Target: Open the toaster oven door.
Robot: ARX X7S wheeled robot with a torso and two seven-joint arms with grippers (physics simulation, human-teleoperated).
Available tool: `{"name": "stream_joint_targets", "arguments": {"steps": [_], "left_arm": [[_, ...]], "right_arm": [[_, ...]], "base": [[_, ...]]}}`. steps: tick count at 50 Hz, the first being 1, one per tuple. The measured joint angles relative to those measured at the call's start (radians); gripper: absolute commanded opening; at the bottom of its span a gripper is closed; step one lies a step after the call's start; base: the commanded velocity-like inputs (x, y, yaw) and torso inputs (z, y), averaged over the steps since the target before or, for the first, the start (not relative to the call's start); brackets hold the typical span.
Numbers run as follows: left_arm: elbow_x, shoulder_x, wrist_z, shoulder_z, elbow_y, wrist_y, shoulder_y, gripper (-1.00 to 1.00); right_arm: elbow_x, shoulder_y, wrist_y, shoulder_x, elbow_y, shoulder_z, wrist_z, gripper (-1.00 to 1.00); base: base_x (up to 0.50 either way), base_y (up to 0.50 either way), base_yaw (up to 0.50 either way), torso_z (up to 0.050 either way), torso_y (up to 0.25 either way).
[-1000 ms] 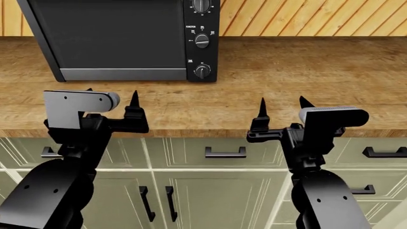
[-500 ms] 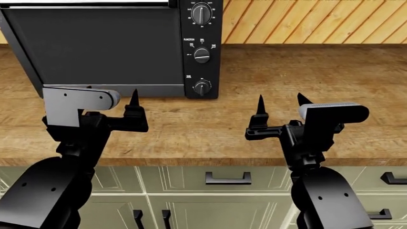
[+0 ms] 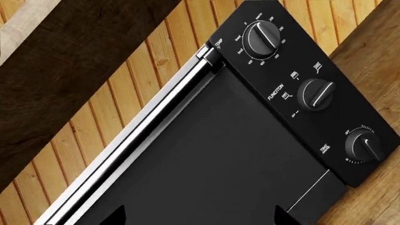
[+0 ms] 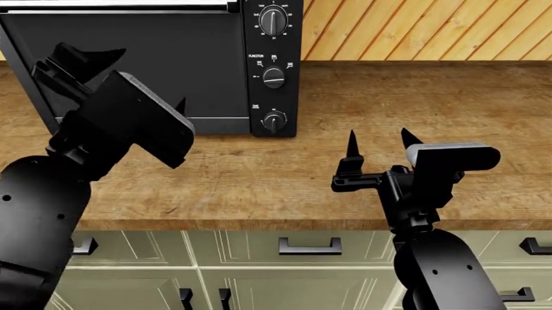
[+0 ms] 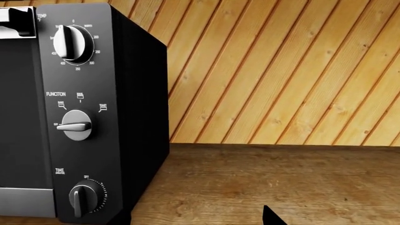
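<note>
The toaster oven (image 4: 147,64) is a black box at the back left of the counter. Its dark glass door (image 4: 129,58) is closed, with the silver bar handle (image 4: 121,5) along the top edge and a grey strip (image 4: 216,124) along the bottom. Three round knobs (image 4: 273,77) line its right side. My left gripper (image 4: 129,77) is raised and tilted in front of the door, open and empty. In the left wrist view the door (image 3: 212,159), the handle (image 3: 144,126) and the left gripper (image 3: 200,218) show. My right gripper (image 4: 378,139) is open and empty over the counter, right of the oven.
The oven stands on a wooden countertop (image 4: 345,174) against a wood-plank wall (image 4: 414,32). Pale green cabinet drawers with black handles (image 4: 309,245) run below the counter's front edge. A dark wooden board (image 3: 69,61) crosses above the oven in the left wrist view.
My left arm has lifted and rolled sideways, bringing its gripper up in front of the oven door. The head view has shifted, so the oven sits lower in frame. The right arm has barely moved.
</note>
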Motion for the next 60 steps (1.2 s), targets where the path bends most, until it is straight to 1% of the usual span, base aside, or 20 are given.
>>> {"name": "stream_joint_targets", "arguments": {"steps": [4, 8, 12, 17, 23, 31, 47, 60], "left_arm": [[0.052, -0.065, 0.073, 0.09, -0.04, 0.031, -0.095, 1.0], [0.098, -0.112, 0.15, 0.17, -0.097, 0.083, -0.193, 1.0], [0.138, -0.132, 0.224, 0.239, -0.169, 0.144, -0.289, 1.0], [0.178, -0.136, 0.297, 0.308, -0.265, 0.215, -0.389, 1.0], [0.219, -0.121, 0.354, 0.372, -0.385, 0.294, -0.482, 1.0], [0.252, -0.082, 0.387, 0.429, -0.536, 0.391, -0.559, 1.0], [0.313, -0.009, 0.428, 0.532, -0.777, 0.531, -0.639, 1.0], [0.352, 0.055, 0.426, 0.584, -0.977, 0.608, -0.699, 1.0]], "right_arm": [[0.005, -0.001, 0.0, 0.001, -0.002, -0.001, 0.001, 1.0], [0.01, -0.001, -0.002, 0.001, -0.003, -0.004, 0.002, 1.0], [0.014, -0.003, -0.006, -0.001, -0.001, -0.007, 0.003, 1.0], [0.02, -0.005, -0.011, -0.002, 0.0, -0.01, 0.004, 1.0], [0.028, -0.005, -0.014, -0.002, -0.001, -0.012, 0.006, 1.0], [0.036, -0.002, -0.013, 0.001, -0.004, -0.013, 0.011, 1.0], [0.047, 0.006, -0.011, 0.007, -0.005, -0.018, 0.023, 1.0], [0.055, 0.005, -0.022, 0.012, 0.006, -0.016, 0.03, 1.0]], "base": [[0.0, 0.0, 0.0, 0.0, 0.0], [0.0, 0.0, 0.0, 0.0, 0.0], [0.0, 0.0, 0.0, 0.0, 0.0], [0.0, 0.0, 0.0, 0.0, 0.0], [0.0, 0.0, 0.0, 0.0, 0.0], [0.0, 0.0, 0.0, 0.0, 0.0], [0.0, 0.0, 0.0, 0.0, 0.0], [0.0, 0.0, 0.0, 0.0, 0.0]]}}
